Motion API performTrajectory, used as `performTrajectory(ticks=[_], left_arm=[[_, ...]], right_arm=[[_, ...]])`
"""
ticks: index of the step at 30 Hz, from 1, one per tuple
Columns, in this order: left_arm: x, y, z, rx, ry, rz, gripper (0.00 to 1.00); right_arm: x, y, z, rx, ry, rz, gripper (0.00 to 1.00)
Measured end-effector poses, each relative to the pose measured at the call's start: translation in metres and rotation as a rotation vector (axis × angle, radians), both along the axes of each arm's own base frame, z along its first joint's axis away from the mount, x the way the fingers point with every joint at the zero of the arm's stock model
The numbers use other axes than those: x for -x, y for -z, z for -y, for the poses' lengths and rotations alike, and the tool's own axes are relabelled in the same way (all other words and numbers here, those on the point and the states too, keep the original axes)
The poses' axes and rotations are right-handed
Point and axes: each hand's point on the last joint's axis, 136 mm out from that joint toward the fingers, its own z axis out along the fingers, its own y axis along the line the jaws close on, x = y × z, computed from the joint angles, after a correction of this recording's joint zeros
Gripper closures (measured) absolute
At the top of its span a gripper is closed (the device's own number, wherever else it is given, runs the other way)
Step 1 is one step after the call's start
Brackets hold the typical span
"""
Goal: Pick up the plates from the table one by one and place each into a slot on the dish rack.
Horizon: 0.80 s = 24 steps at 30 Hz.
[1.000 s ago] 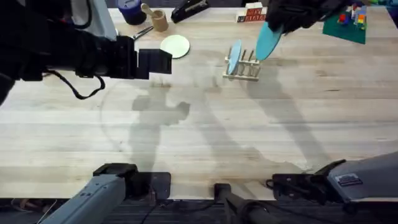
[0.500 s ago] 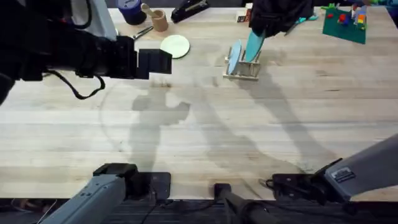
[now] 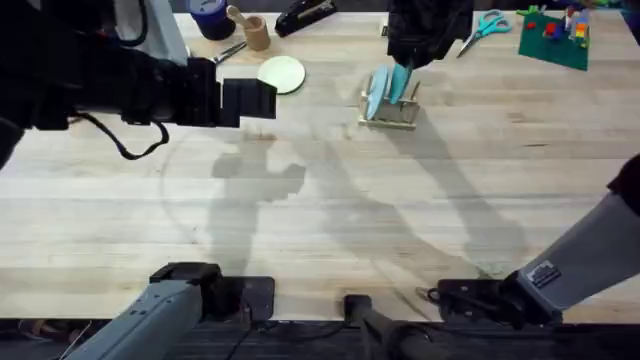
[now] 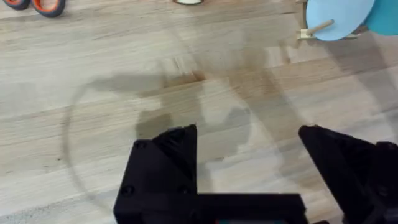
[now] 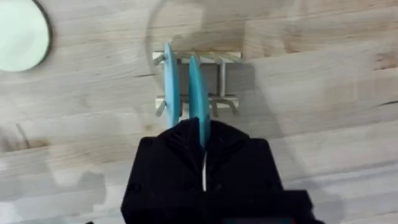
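Right arm holds a plate on edge over the rack, far side of the table.

The right gripper (image 5: 203, 140) is clamped on the sky blue plate (image 5: 198, 93), upright among the pegs of the dish rack (image 3: 392, 112), just beside the pale blue plate (image 5: 170, 81) standing there. The cream plate (image 3: 281, 73) lies flat on the table (image 3: 330, 210) to the left. The left gripper (image 4: 249, 155) hovers with fingers apart, holding nothing.

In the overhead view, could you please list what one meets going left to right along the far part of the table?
Blue cup → wooden cup → cream plate → dish rack → scissors → green toy-block board.
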Motion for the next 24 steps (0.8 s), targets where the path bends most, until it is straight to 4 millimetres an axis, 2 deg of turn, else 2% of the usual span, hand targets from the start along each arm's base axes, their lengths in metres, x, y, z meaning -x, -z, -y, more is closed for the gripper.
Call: performTrajectory(ticks=[5,22,24], left_arm=[[0.001,0.000,0.000,0.000,0.000,-0.003,0.006],[0.002,0.001,0.000,0.000,0.000,-0.011,0.005],[0.002,0.001,0.000,0.000,0.000,-0.011,0.005]], right_arm=[[-0.003,0.006,-0.001,0.004,0.000,-0.004,0.971],[-0.013,0.046,-0.006,0.043,0.001,-0.078,0.971],[-0.014,0.045,-0.006,0.041,0.001,-0.076,0.971]])
